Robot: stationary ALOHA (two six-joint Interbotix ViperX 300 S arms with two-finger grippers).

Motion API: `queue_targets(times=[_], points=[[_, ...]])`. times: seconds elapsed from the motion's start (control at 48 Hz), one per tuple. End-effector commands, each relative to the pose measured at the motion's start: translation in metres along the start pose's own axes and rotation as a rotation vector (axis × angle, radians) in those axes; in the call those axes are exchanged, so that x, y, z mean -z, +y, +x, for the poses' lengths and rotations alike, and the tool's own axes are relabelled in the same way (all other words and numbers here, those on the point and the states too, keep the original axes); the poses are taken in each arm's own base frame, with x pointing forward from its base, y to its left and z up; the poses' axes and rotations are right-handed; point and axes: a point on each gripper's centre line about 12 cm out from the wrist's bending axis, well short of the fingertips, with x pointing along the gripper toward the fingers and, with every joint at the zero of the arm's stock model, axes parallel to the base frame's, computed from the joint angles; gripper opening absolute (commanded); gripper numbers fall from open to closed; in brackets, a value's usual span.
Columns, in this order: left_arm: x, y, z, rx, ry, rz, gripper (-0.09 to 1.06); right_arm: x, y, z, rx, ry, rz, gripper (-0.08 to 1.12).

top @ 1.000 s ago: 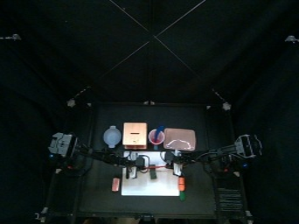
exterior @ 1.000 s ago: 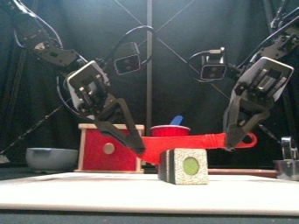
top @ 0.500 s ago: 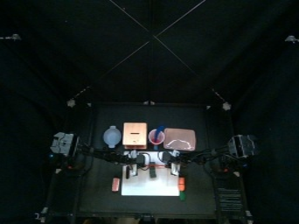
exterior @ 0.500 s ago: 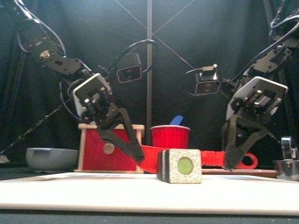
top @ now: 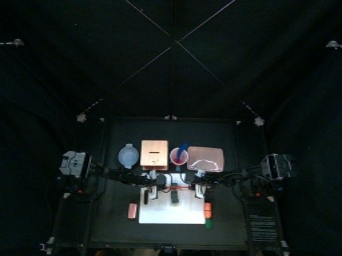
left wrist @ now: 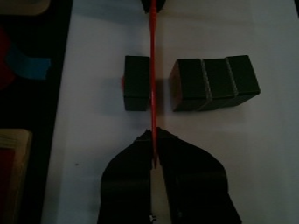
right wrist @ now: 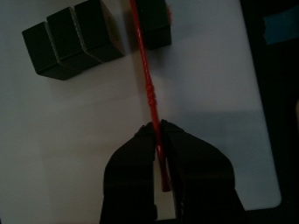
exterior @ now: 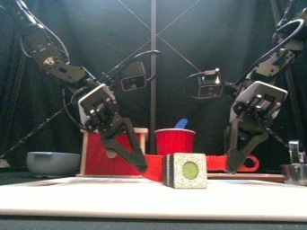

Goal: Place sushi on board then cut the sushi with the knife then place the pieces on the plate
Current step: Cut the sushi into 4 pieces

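From where I stand, the black desk [top: 114, 228] carries the white cutting board [top: 174, 220] at its front, and behind that, well apart from the work, the pink tray [top: 205, 157], the wooden box [top: 154, 152], the blue-grey bowl [exterior: 50, 163] and the red cup [exterior: 175, 141]. The first step looks done: the sushi roll [exterior: 186, 170] lies on the board. The cutting looks under way. The left end effector [left wrist: 153, 140] and the right end effector [right wrist: 159, 131] are each clamped tight on one end of the red knife [left wrist: 153, 52], which spans between them. The blade sits low in a gap in the roll, with a single block [left wrist: 138, 83] on one side and three blocks [left wrist: 216, 83] packed together on the other. Whether the edge reaches the board I cannot tell. By my reckoning one piece is parted and the three joined ones are yet to be separated. The tray holds no sushi that I can see, so the moving of pieces onto it has not begun.
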Motion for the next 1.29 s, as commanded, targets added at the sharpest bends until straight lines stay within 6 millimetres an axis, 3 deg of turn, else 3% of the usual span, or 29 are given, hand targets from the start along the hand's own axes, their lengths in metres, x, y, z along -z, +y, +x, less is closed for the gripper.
queue_targets(times=[0.021, 0.479, 0.604, 0.833, 1.292], points=[[-0.015, 0.0, -0.003, 0.001, -0.045, -0.002, 0.42, -0.016, -0.003, -0.012, -0.002, -0.054, 0.017, 0.32], [-0.042, -0.007, -0.034, 0.024, -0.117, 0.025, 0.42, -0.038, 0.009, -0.051, -0.047, -0.137, 0.006, 0.32], [-0.042, -0.02, -0.036, 0.052, -0.115, 0.042, 0.42, -0.039, 0.012, -0.059, -0.06, -0.146, 0.012, 0.32], [-0.036, -0.046, -0.033, 0.103, -0.098, 0.06, 0.42, -0.031, 0.026, -0.058, -0.099, -0.127, 0.011, 0.32], [-0.026, -0.049, -0.025, 0.103, -0.064, 0.031, 0.42, -0.023, 0.03, -0.047, -0.101, -0.084, 0.018, 0.32]])
